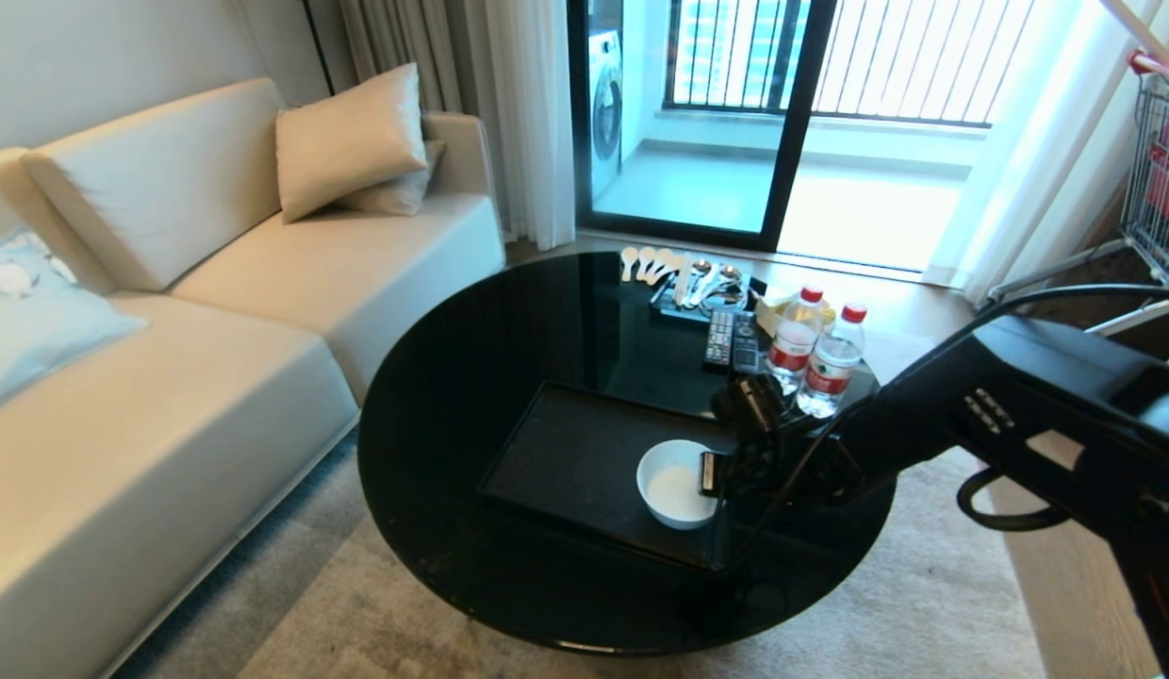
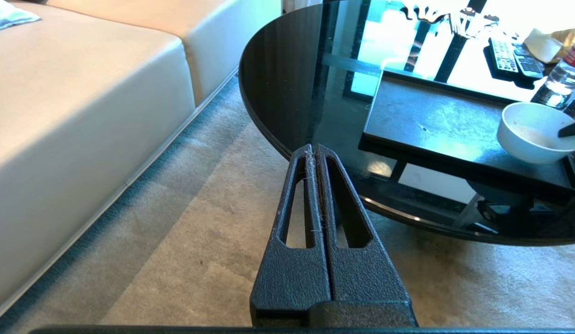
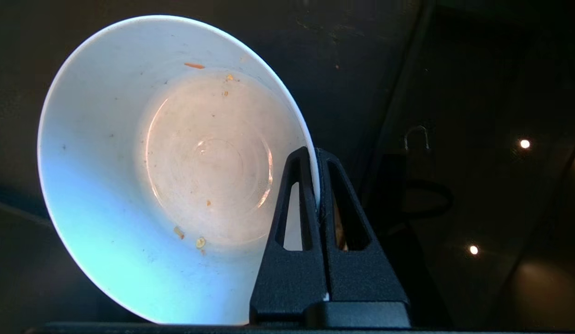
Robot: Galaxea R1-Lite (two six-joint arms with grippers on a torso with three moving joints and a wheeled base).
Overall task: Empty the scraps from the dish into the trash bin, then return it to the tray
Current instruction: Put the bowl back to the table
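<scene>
The dish (image 1: 677,483), a small round glossy white bowl with deep sloping sides, sits at the 4 o'clock corner of the tray (image 1: 566,462), a flat matte-black rectangle with a low raised rim; the tray itself lies toward 5 o'clock on the round black glass tabletop (image 1: 452,396), whose polished surface mirrors the window. The right gripper (image 1: 705,473) comes in from 3 o'clock on a bulky black arm and is clenched on the bowl's rim at its 3 o'clock edge; in the right wrist view the two textured black fingers (image 3: 299,195), each a slotted wedge, pinch the thin white wall between them, one inside and one outside. The bowl's interior is nearly bare; only tiny orange and yellowish specks of the scraps (image 3: 194,65) cling to the smooth glaze around the ringed bottom. The left gripper (image 2: 314,149) hangs off the table's 8 o'clock side above the short-pile beige carpet (image 2: 199,260), its grainy plastic jaws pressed together with nothing between them. At the tabletop's 1 o'clock sit two clear plastic water bottles (image 1: 815,354) with red caps, two remote controls (image 1: 732,341), and a fan of pale spoons (image 1: 646,262); a smooth cream sofa (image 1: 217,311) with soft cushions fills the 9 o'clock side.
</scene>
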